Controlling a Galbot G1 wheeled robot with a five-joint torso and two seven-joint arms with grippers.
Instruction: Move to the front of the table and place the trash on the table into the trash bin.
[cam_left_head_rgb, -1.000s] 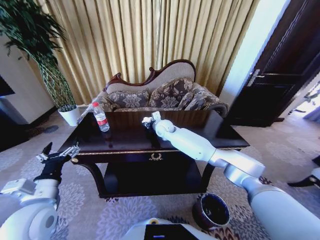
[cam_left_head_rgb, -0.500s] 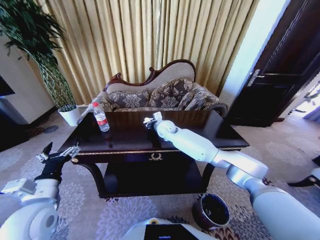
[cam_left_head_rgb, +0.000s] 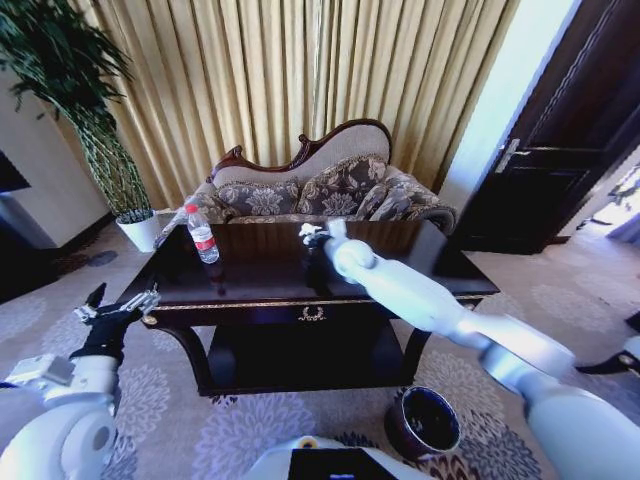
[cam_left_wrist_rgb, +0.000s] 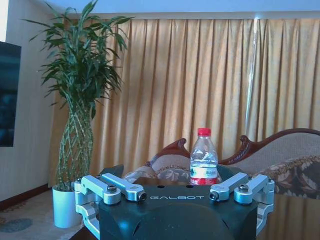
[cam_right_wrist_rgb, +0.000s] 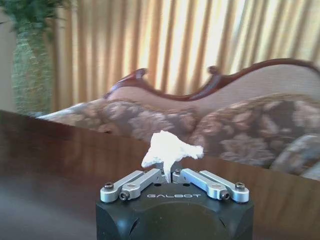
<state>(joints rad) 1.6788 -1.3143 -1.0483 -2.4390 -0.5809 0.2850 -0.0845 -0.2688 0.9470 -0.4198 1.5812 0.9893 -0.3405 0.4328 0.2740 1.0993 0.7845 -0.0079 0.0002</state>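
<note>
My right gripper (cam_left_head_rgb: 313, 236) hovers over the middle of the dark table (cam_left_head_rgb: 250, 277), shut on a crumpled white paper scrap (cam_right_wrist_rgb: 170, 148) that sticks out from between its fingers (cam_right_wrist_rgb: 141, 181). In the head view the scrap (cam_left_head_rgb: 311, 230) shows as a small white lump at the gripper's tip. A clear water bottle (cam_left_head_rgb: 203, 235) with a red cap stands upright at the table's far left corner. My left gripper (cam_left_head_rgb: 118, 306) is open and empty, off the table's left front corner, and faces the bottle (cam_left_wrist_rgb: 204, 162). The dark round trash bin (cam_left_head_rgb: 425, 422) stands on the carpet below the table's right front.
A patterned sofa (cam_left_head_rgb: 330, 192) stands right behind the table, with gold curtains beyond it. A tall plant in a white pot (cam_left_head_rgb: 140, 229) is at the far left. A dark door (cam_left_head_rgb: 560, 150) is on the right. Patterned carpet surrounds the table.
My right gripper has risen a little and moved to the right over the table with the paper scrap in it. The left arm has not moved.
</note>
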